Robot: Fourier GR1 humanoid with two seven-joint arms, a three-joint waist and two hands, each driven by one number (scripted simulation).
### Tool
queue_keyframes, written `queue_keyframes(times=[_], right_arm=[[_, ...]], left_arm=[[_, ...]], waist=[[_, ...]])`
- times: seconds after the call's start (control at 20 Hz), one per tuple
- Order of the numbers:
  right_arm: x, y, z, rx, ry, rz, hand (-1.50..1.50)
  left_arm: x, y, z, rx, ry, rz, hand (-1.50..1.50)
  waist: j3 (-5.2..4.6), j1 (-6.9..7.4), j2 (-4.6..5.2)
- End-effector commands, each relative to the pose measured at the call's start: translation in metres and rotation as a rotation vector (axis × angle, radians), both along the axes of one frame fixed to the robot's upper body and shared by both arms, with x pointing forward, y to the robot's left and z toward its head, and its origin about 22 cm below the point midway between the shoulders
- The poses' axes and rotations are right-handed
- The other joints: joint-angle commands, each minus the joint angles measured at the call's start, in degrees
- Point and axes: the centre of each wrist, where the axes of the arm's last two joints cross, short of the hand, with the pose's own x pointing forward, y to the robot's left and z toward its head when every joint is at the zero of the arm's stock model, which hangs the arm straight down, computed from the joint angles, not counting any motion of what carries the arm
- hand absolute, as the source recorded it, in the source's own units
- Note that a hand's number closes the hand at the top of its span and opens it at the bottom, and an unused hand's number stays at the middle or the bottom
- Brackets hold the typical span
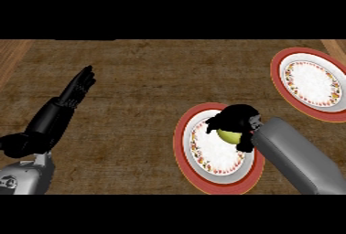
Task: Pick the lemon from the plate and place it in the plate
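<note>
A yellow lemon shows just under my right hand, whose fingers curl round it over the near plate, a red-rimmed white plate with a patterned ring. Most of the lemon is hidden by the hand. A second plate of the same look lies at the far right with nothing on it. My left hand rests open at the left, fingers straight and pointing up, well away from both plates.
The dark brown counter stretches between the left hand and the plates. Lighter wooden edges show at the upper left and upper right corners.
</note>
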Motion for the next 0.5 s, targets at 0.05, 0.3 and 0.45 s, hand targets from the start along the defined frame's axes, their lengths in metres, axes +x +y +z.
queue_keyframes(times=[0.05,0.3,0.45], right_arm=[[-0.003,-0.001,-0.024,0.048,0.049,0.053,1.50],[0.027,-0.012,-0.006,0.025,-0.091,-0.314,1.50],[0.044,-0.093,0.019,-0.124,-0.250,-0.655,1.50]], left_arm=[[-0.012,-0.004,0.004,-0.006,-0.007,-0.004,0.00],[0.001,-0.001,0.005,0.002,-0.024,0.001,0.00],[-0.003,0.002,0.000,-0.003,-0.021,0.024,0.00]], waist=[[0.41,0.29,0.81],[0.41,0.32,1.16],[0.26,-2.68,1.89]])
